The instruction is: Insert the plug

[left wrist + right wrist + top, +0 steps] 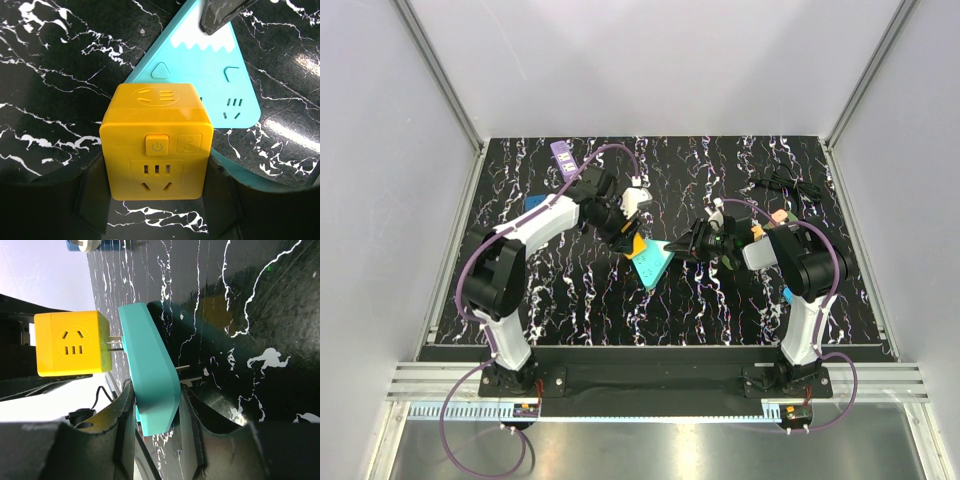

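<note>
1. The left tool is clamped on the yellow cube plug, near the middle of the marbled surface.
2. The right tool pinches the teal triangular socket block across its thickness.
3. The cube's prongs point squarely at the block's face. The tips seem just entered, with bare metal showing.
4. The arms reach inward with their wrists opposed, and the move should close along the prong axis.
</note>
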### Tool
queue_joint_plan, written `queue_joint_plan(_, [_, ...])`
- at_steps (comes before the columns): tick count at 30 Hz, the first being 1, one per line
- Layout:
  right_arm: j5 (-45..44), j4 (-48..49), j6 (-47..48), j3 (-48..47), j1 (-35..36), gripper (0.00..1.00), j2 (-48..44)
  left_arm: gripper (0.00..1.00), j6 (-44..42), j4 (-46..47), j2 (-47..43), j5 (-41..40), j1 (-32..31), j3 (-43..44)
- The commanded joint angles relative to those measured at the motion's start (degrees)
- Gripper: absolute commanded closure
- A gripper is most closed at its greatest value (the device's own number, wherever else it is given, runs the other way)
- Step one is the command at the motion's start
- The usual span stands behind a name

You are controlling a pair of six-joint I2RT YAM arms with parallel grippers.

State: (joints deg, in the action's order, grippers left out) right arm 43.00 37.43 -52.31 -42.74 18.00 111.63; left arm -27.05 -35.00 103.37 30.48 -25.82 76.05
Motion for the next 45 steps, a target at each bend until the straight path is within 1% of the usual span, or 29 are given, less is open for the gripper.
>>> queue_joint_plan(1, [-0.20, -2.54, 2.39, -0.68, 0.63, 1.00, 0.43, 1.00, -2.48, 2.13, 1.48, 3.35, -0.45, 1.73])
queue_joint_plan(7, [-0.11, -2.54, 2.48, -0.68, 0.63, 1.00, 0.16, 1.00, -3.10, 1.96, 2.27, 3.10, -0.37, 2.26])
queue_joint_plan(9, [-0.03, -2.54, 2.48, -0.59, 0.63, 1.00, 0.16, 1.00, -2.57, 1.87, 2.62, 1.70, -0.37, 2.26])
queue_joint_plan(17, [-0.11, -2.80, 2.57, -0.59, 0.63, 1.00, -0.28, 1.00, 3.74, 1.87, 3.42, -5.77, -0.37, 1.73])
queue_joint_plan(21, [-0.11, -2.71, 2.57, -0.59, 0.55, 1.00, -0.19, 1.00, 6.04, 3.62, 2.63, -6.75, -0.37, 0.50])
queue_joint_plan(29, [-0.20, -2.80, 2.74, -0.50, 0.63, 1.00, -0.54, 1.00, 7.53, 6.61, 1.31, -8.42, -0.72, -1.17])
queue_joint_plan(33, [-0.20, -2.98, 2.83, -0.50, 0.63, 1.00, -0.63, 1.00, 5.96, 7.76, 0.08, -8.68, -0.63, -1.87])
queue_joint_plan(38, [-0.03, -2.89, 2.83, -0.59, 0.63, 1.00, -0.45, 1.00, 2.00, 7.76, -0.28, -7.46, -0.54, -1.35])
queue_joint_plan(45, [0.06, -3.06, 3.01, -0.68, 0.55, 1.00, -0.10, 1.00, 1.38, 7.67, -0.10, -5.88, -0.54, -0.38])
